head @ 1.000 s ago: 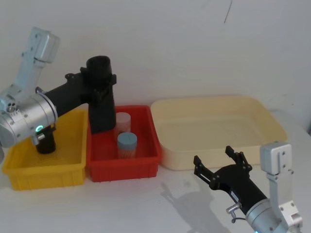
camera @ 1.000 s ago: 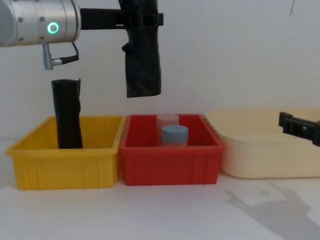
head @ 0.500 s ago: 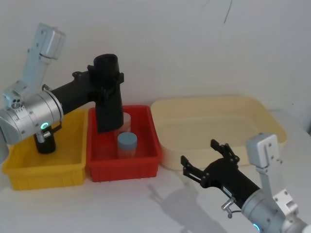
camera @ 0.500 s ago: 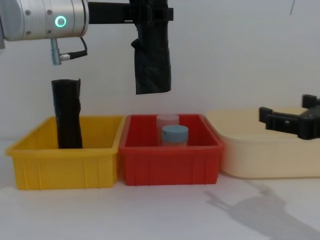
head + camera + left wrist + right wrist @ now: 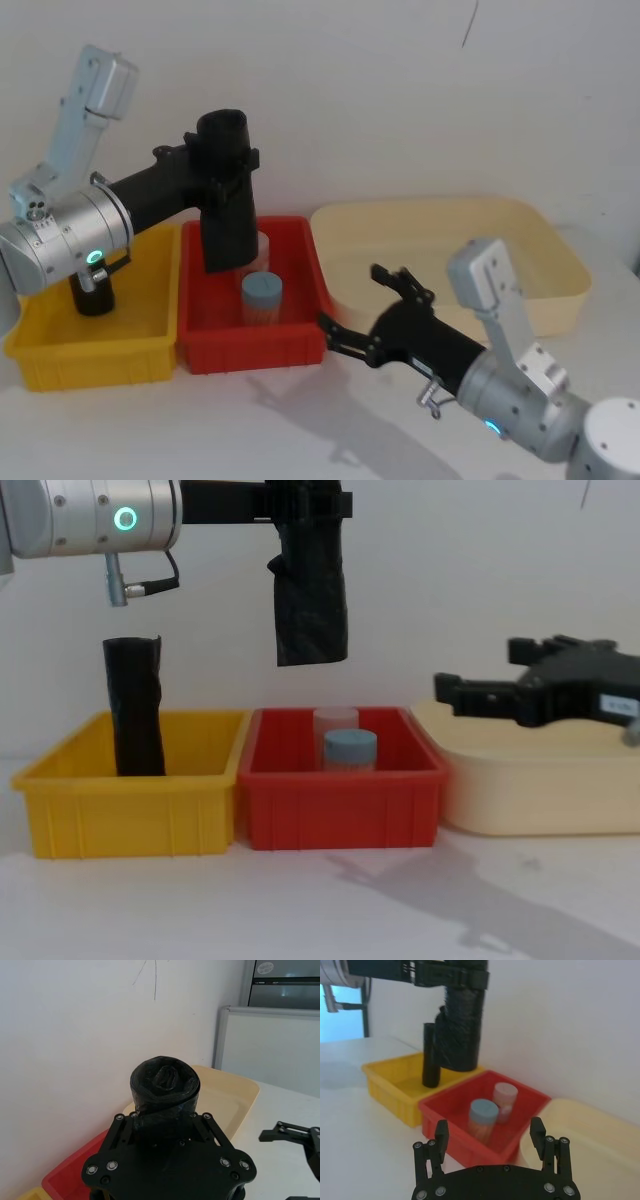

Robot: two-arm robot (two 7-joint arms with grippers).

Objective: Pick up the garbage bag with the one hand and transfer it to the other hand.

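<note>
Presently, the garbage bag (image 5: pixel 228 225) is clamped at upper left by the left gripper (image 5: pixel 222 160); handover is judged pending, and the splayed right gripper (image 5: pixel 352 296) must be brought onto it.

The garbage bag (image 5: pixel 311 590) was a creased, glossy black, the yellow bin (image 5: pixel 130 815) and red bin (image 5: pixel 340 815) were plain (a jar (image 5: pixel 350 752) had a blue lid), the tray (image 5: pixel 530 795) was cream and the bench (image 5: pixel 320 910) white.
</note>
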